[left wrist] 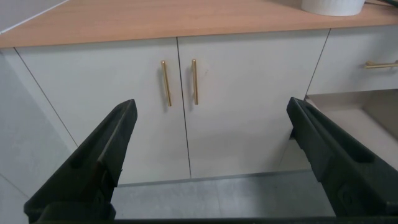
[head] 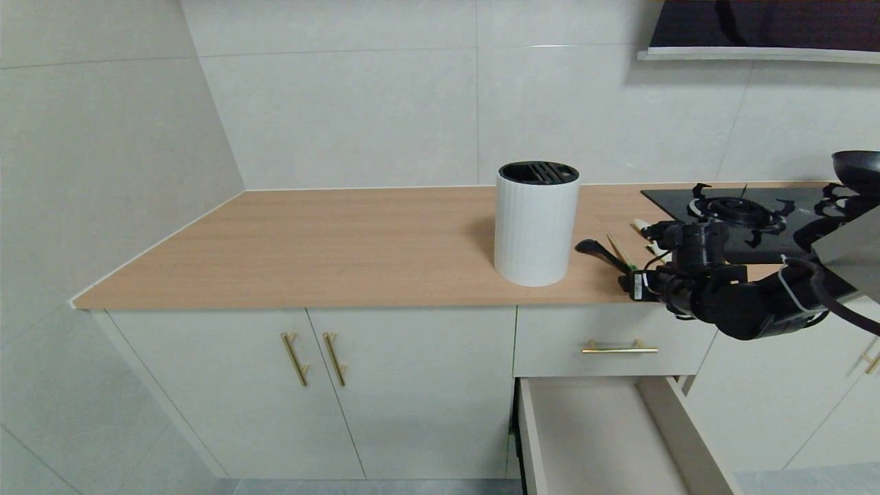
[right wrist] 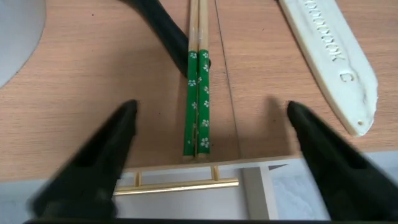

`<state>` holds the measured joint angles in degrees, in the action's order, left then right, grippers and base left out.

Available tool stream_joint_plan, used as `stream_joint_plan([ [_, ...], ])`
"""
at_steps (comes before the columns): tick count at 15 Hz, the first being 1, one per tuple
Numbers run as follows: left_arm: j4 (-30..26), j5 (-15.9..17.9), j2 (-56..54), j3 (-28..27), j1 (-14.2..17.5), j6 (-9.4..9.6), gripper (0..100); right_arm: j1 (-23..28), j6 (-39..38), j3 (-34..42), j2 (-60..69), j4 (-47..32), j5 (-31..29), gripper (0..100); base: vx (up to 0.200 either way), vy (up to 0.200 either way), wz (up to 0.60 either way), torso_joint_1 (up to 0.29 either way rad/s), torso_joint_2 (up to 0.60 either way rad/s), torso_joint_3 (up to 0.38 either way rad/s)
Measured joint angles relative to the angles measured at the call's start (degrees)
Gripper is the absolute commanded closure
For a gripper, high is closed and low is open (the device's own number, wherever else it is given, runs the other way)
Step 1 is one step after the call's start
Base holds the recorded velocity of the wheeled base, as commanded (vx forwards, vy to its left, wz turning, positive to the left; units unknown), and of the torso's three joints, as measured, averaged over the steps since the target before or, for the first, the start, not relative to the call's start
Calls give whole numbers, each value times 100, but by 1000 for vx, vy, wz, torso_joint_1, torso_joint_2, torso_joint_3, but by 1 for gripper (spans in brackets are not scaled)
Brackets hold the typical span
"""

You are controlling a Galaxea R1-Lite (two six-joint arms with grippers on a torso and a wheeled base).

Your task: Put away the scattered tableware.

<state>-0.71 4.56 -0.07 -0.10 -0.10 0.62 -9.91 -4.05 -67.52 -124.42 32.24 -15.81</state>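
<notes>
Bright, even, soft indoor light. The hood (head: 763, 27) drops a faint shadow on the wall (head: 687, 89) beneath it. The right fingers (right wrist: 93, 162) are blurred close up; the chopsticks (right wrist: 199, 93) between them are sharper.

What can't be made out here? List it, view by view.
- White utensil: right wrist view, far end cut off by the edge; kind unclear.
- Black utensil: same view, only part shows.
- Chopsticks: tips cut off likewise.
- Holder: head view, dark slots hide any contents.
- Drawer: head view, front cut off by the bottom edge.
</notes>
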Motion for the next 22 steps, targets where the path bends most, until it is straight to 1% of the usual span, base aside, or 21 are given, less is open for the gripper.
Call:
stream_joint_plan([
  [10,0,1,0,0,2,0,0,0,-18,22,83,-4,-6,100,0,0,0,0,0,0],
  [13,2,0,0,0,0,0,0,11,-187,94,336,-77,5,100,0,0,0,0,0,0],
  [15,2,0,0,0,0,0,0,22,-260,293,780,-230,32,100,0,0,0,0,0,0],
  [19,0,1,0,0,2,0,0,-30,-453,1031,2007,-685,210,100,0,0,0,0,0,0],
  [21,0,1,0,0,0,0,0,-61,-484,1397,2640,-1140,299,100,0,0,0,0,0,0],
  [22,0,0,0,0,2,0,0,-72,-484,1557,2960,-1542,411,100,0,0,0,0,0,0],
])
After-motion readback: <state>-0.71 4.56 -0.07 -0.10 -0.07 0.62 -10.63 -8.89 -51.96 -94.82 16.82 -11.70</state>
